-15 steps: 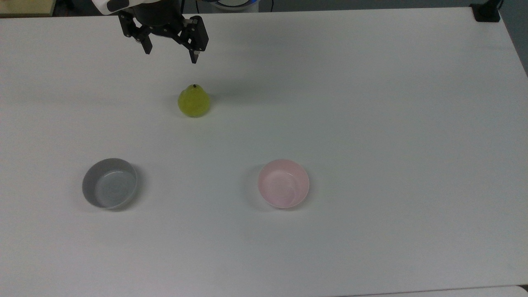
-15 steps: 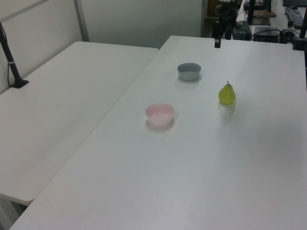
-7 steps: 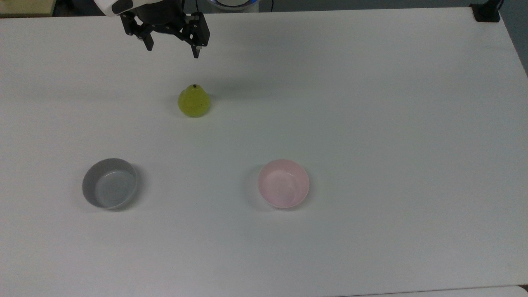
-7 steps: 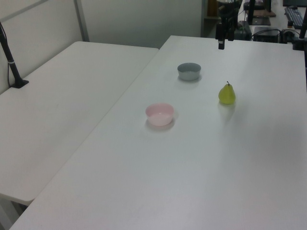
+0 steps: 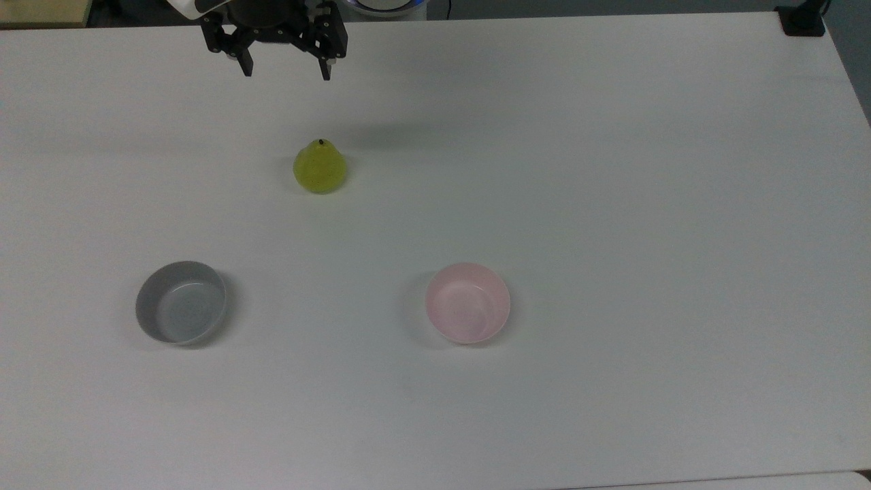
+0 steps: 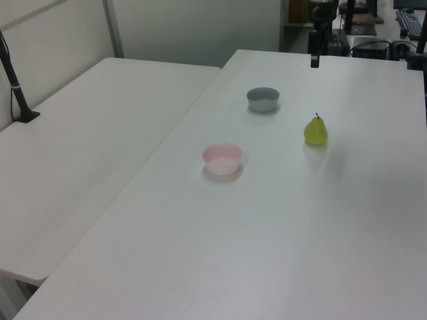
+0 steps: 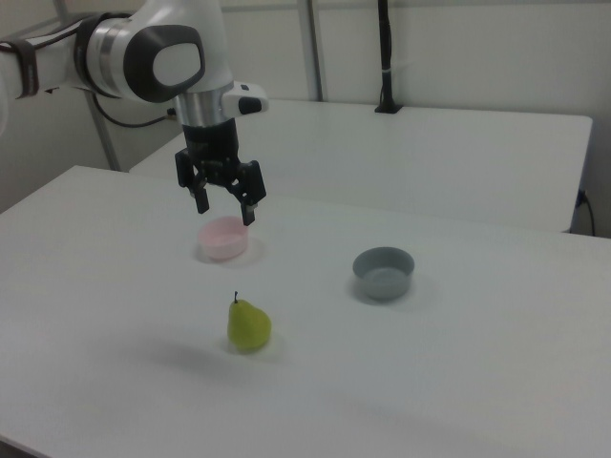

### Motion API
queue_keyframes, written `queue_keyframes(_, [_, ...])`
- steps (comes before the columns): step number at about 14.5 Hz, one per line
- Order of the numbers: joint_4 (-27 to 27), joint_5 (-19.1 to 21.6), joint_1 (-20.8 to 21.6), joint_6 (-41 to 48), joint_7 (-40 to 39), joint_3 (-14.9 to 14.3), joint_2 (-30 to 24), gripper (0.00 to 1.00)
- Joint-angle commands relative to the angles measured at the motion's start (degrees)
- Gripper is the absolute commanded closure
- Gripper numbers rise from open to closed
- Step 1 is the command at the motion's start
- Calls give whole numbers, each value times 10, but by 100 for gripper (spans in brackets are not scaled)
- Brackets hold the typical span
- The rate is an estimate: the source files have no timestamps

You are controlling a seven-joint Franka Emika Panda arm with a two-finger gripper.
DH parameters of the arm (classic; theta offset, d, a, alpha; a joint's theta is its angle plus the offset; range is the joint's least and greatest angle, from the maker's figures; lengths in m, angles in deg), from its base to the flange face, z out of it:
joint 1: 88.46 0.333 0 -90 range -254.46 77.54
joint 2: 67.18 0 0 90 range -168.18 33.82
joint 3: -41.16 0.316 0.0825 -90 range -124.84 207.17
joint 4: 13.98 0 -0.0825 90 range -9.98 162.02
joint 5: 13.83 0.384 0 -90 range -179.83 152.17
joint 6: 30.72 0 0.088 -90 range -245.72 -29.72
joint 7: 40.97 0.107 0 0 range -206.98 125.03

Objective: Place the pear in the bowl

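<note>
1. The scene is a wide white table in an office room; in the left view a second white table stands beside it, with a black pole on it.

2. The robot arm, white with dark joints, hangs above the far edge of the table in the top view. Its gripper is empty and its two fingers are spread wide.

3. What has changed: one second ago the gripper was lower in the top view and nearer to the pear; half a second ago it was already further up, and now it is close to the upper edge of this view. In the left view it has also shifted to the left view's right. The pear and both bowls did not move. I judge that the arm is only positioning above the pear, so the grasp is not yet begun and the whole task is still to do.

4. There are two bowls: one pale pink bowl, the target, and one grey bowl. Both are empty and well apart from each other.

5. There is one pear, yellow-green, standing upright on the table with its dark stem up, apart from both bowls.
</note>
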Motion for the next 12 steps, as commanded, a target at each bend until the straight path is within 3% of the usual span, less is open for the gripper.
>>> queue_keyframes(1, [123, -5, -2, -78, -36, 4, -67, 0])
queue_keyframes(4, [182, -44, 1, -155, -39, 4, -63, 0])
queue_keyframes(6, [223, -52, 4, -199, -82, 4, -49, 0])
queue_keyframes(12, [224, -96, 25, -269, -78, 5, 49, 0])
